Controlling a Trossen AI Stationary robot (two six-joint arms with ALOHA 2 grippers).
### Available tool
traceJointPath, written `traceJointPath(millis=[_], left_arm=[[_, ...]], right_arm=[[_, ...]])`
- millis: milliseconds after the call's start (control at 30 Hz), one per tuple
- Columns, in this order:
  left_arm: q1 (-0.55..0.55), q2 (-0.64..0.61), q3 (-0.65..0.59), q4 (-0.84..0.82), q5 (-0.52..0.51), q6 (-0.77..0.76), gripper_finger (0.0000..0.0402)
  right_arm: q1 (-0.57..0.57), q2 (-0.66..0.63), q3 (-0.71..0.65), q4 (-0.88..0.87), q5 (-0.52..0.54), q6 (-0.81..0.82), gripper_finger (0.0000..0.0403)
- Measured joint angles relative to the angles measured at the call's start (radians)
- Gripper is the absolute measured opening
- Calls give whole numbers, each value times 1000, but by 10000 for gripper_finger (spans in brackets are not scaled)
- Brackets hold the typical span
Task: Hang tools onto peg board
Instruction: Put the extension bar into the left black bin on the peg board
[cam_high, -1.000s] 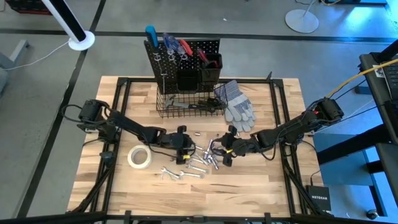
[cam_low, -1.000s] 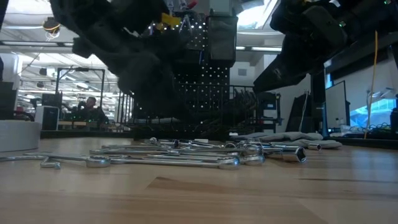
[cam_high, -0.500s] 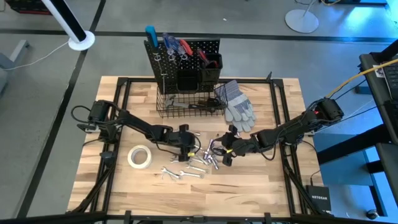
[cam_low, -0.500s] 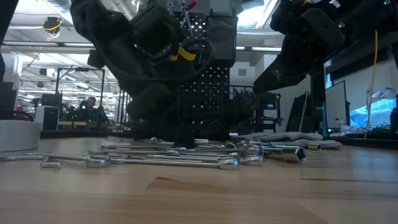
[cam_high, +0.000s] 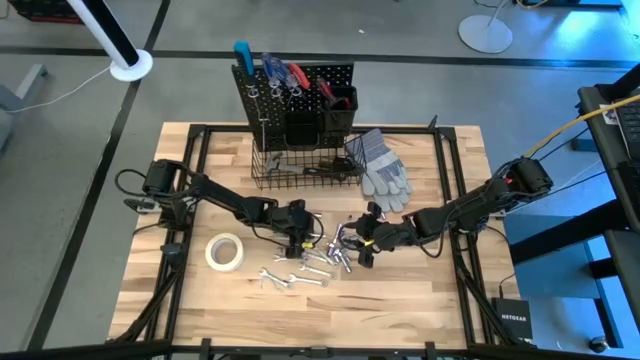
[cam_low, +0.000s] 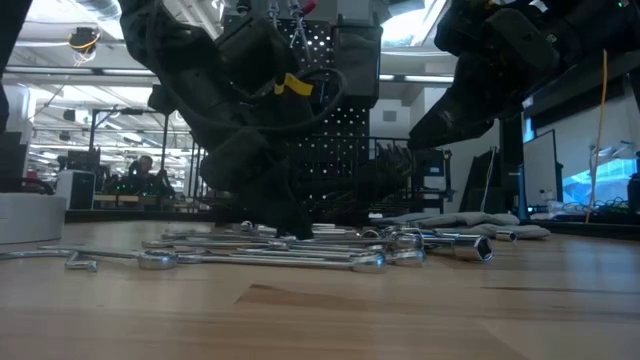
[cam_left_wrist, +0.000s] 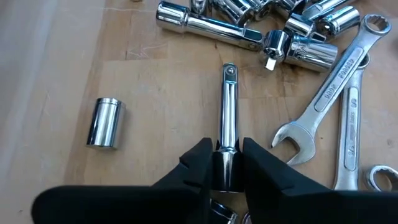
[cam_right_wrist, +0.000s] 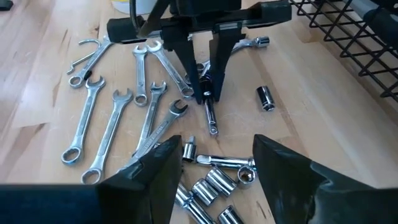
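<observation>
Silver wrenches (cam_high: 292, 278), sockets (cam_high: 338, 255) and a slim silver bar (cam_left_wrist: 227, 106) lie on the wooden table. A white tape roll (cam_high: 224, 252) lies to their left. The black peg board (cam_high: 295, 88) stands at the far edge with red- and blue-handled tools on it. My left gripper (cam_high: 300, 234) is low over the pile, shut on the silver bar (cam_right_wrist: 211, 118). My right gripper (cam_high: 361, 246) hovers open just right of the pile, its fingers (cam_right_wrist: 292, 180) spread above the sockets (cam_right_wrist: 211, 183). My left gripper pinches the slim silver bar near one end (cam_left_wrist: 225, 155) between its two fingers (cam_left_wrist: 200, 167). The fingers come down from above, slanting, and lie across the bar. The bar lies flat, its free end (cam_left_wrist: 229, 71) on the wood.
A loose socket (cam_left_wrist: 104, 122) lies beside the held bar. Open-end wrenches (cam_left_wrist: 329, 93) lie on its other side. Grey work gloves (cam_high: 381, 166) rest right of the wire basket (cam_high: 305, 166). Bare wood lies along the near edge (cam_high: 330, 320).
My left gripper has moved toward the table's right and come down onto the tool pile, its fingertips now at the silver bar. The right arm and the tools have kept still.
</observation>
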Motion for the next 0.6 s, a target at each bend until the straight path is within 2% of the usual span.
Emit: traceJointPath(millis=[367, 467, 600], left_arm=[[-61, -50, 16, -32, -37, 10, 55], [-94, -98, 29, -23, -84, 0, 55], [-146, -167, 36, -35, -187, 19, 57]], right_arm=[[0, 0, 0, 16, 26, -36, 204], [2, 0, 2, 35, 14, -50, 204], [1, 0, 3, 85, -55, -51, 204]])
